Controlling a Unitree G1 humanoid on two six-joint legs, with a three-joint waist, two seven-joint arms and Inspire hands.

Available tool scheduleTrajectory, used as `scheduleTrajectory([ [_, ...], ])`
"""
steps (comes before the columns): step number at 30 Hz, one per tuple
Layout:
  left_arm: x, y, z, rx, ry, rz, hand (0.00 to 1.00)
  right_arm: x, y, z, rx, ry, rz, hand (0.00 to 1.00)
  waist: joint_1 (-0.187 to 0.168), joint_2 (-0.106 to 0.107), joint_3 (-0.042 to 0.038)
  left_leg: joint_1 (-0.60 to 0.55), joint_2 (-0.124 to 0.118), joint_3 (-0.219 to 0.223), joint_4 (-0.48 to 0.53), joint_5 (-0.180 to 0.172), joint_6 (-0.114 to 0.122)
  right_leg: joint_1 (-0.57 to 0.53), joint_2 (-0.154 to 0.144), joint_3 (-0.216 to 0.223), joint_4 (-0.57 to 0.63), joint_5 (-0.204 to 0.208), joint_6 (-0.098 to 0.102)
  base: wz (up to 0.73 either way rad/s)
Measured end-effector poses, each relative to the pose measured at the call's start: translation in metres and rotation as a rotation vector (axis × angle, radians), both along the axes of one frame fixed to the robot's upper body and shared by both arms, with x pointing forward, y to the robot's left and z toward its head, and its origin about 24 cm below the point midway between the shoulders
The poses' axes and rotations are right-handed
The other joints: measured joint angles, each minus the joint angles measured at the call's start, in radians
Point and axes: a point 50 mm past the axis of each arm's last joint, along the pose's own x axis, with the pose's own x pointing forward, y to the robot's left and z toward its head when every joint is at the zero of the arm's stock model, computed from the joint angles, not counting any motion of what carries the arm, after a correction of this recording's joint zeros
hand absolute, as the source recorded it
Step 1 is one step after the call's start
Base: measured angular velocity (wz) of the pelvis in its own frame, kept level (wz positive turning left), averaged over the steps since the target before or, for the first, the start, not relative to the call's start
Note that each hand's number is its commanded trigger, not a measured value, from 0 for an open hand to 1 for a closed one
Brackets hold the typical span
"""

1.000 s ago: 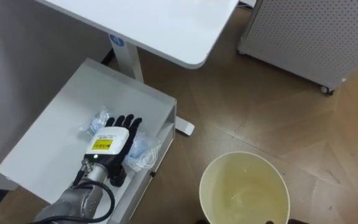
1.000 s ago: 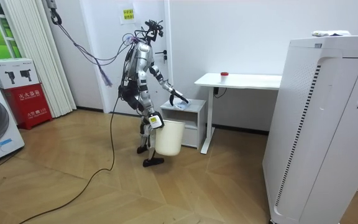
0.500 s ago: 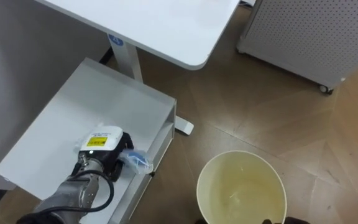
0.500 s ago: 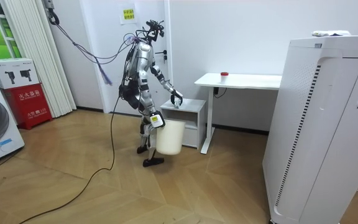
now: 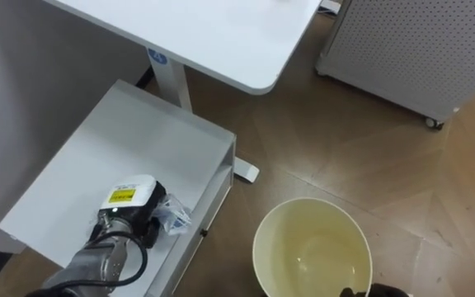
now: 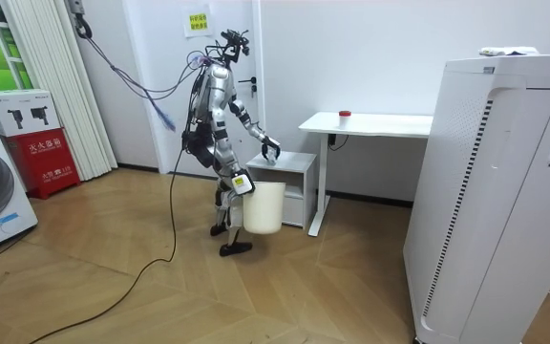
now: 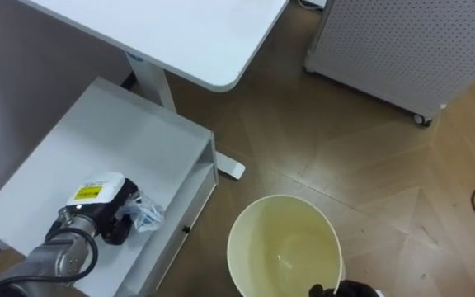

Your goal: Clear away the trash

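A crumpled clear plastic wrapper [image 5: 174, 219] [image 7: 147, 213] lies at the near right edge of a low white cabinet's top [image 5: 130, 140]. My left hand [image 5: 134, 208] [image 7: 104, 205] is over the cabinet top, its dark fingers curled round the wrapper, part of which sticks out to the right. A cream bucket [image 5: 312, 252] [image 7: 283, 243] hangs open-mouthed at the lower right, beside the cabinet. My right hand [image 5: 368, 291] [image 7: 343, 289] grips its near rim with dark fingers. In the room view I stand bent slightly toward the cabinet [image 6: 289, 167], with the bucket [image 6: 262, 207] at my side.
A white desk [image 5: 213, 33] overhangs the cabinet's far side, its leg and foot [image 5: 246, 171] standing on the wood floor. A white perforated unit on castors [image 5: 411, 49] stands at the upper right. A tall white appliance [image 6: 504, 191] fills the room view's right.
My left hand's fingers, stretched flat over the wrapper a second ago, have curled shut round it and drawn it toward the cabinet's near edge. The bucket has shifted a little left.
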Motion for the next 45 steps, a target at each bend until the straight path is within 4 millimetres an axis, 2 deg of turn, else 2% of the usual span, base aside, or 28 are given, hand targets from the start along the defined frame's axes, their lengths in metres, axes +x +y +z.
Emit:
scheduleTrajectory([
  [2,-0.002,-0.011,-0.003,-0.057,-0.016,-0.011,1.0,-0.001,0.002,-0.002,0.004,0.007,-0.008,1.0,0.004,-0.001,0.0001,0.011,0.0,0.0,-0.007,0.0,0.0,0.013,0.001,-0.002,-0.011,0.003,0.001,-0.02],
  [5,-0.011,-0.036,-0.011,-0.227,-0.027,-0.024,1.0,-0.004,0.01,-0.006,0.013,0.015,-0.005,1.0,0.006,-0.008,-0.0014,0.032,0.001,0.003,-0.025,0.0,0.0,0.036,0.001,-0.006,-0.036,0.009,0.001,-0.03],
  [8,-0.018,-0.051,-0.012,-0.37,-0.036,-0.032,1.0,-0.005,0.018,-0.008,0.021,0.01,0.017,1.0,0.008,-0.014,-0.0037,0.035,0.0,0.008,-0.039,0.001,-0.001,0.037,0.001,-0.005,-0.051,0.012,0.003,-0.03],
  [9,-0.02,-0.054,-0.013,-0.403,-0.034,-0.025,1.0,-0.005,0.019,-0.008,0.023,0.01,0.023,1.0,0.011,-0.016,-0.0051,0.037,-0.001,0.012,-0.042,0.001,-0.001,0.037,0.0,-0.005,-0.053,0.012,0.003,-0.1],
  [12,-0.03,-0.064,-0.021,-0.524,0.018,-0.008,1.0,-0.006,0.029,-0.01,0.048,0.012,0.04,1.0,0.023,-0.037,-0.0176,0.054,-0.003,0.027,-0.056,0.002,-0.003,0.043,-0.002,-0.002,-0.063,0.013,0.003,-0.1],
  [14,-0.039,-0.075,-0.03,-0.611,0.092,-0.009,1.0,-0.006,0.033,-0.011,0.058,0.012,0.061,1.0,0.026,-0.039,-0.0182,0.062,-0.001,0.021,-0.059,0.003,-0.005,0.062,-0.001,-0.013,-0.082,0.015,0.002,0.04],
  [20,-0.058,-0.102,-0.041,-0.731,0.224,-0.06,1.0,-0.006,0.042,-0.012,0.071,0.008,0.105,1.0,0.04,-0.048,-0.0255,0.069,-0.016,0.017,-0.086,0.01,-0.001,0.073,-0.014,-0.018,-0.103,0.019,0.008,0.06],
  [23,-0.065,-0.124,-0.04,-0.77,0.277,-0.137,1.0,-0.007,0.043,-0.013,0.066,0.015,0.123,1.0,0.067,-0.052,-0.0298,0.068,-0.018,0.018,-0.085,0.01,0.0,0.071,-0.019,-0.018,-0.104,0.021,0.012,0.0],
  [26,-0.075,-0.136,-0.04,-0.78,0.304,-0.205,1.0,-0.008,0.045,-0.014,0.071,0.02,0.133,1.0,0.08,-0.053,-0.0359,0.07,-0.019,0.018,-0.084,0.011,0.001,0.074,-0.018,-0.018,-0.105,0.022,0.013,0.0],
  [29,-0.082,-0.141,-0.043,-0.781,0.339,-0.238,1.0,-0.009,0.047,-0.014,0.074,0.023,0.142,1.0,0.083,-0.053,-0.0365,0.07,-0.019,0.018,-0.083,0.011,0.002,0.074,-0.016,-0.018,-0.104,0.023,0.013,0.0],
  [30,-0.085,-0.143,-0.044,-0.782,0.357,-0.249,0.69,-0.009,0.047,-0.014,0.08,0.023,0.147,1.0,0.083,-0.053,-0.0367,0.07,-0.019,0.018,-0.083,0.012,0.003,0.074,-0.016,-0.017,-0.104,0.025,0.012,0.0],
  [31,-0.088,-0.144,-0.046,-0.781,0.372,-0.259,0.45,-0.009,0.048,-0.014,0.083,0.023,0.149,1.0,0.083,-0.053,-0.037,0.07,-0.019,0.018,-0.083,0.012,0.003,0.074,-0.015,-0.017,-0.104,0.026,0.012,0.0],
  [32,-0.089,-0.145,-0.046,-0.782,0.383,-0.269,0.0,-0.009,0.047,-0.014,0.084,0.026,0.15,1.0,0.083,-0.053,-0.0371,0.07,-0.019,0.018,-0.084,0.012,0.004,0.074,-0.015,-0.017,-0.104,0.028,0.012,0.0],
  [38,-0.092,-0.152,-0.044,-0.763,0.409,-0.324,0.0,-0.014,0.047,-0.017,0.087,0.031,0.148,1.0,0.085,-0.049,-0.0464,0.069,-0.018,0.017,-0.086,0.014,0.006,0.074,-0.015,-0.017,-0.104,0.032,0.014,0.0],
  [45,-0.093,-0.157,-0.041,-0.745,0.424,-0.381,0.0,-0.016,0.048,-0.017,0.102,0.024,0.162,1.0,0.085,-0.048,-0.0474,0.07,-0.019,0.018,-0.087,0.014,0.007,0.074,-0.015,-0.016,-0.103,0.033,0.013,0.0],
])
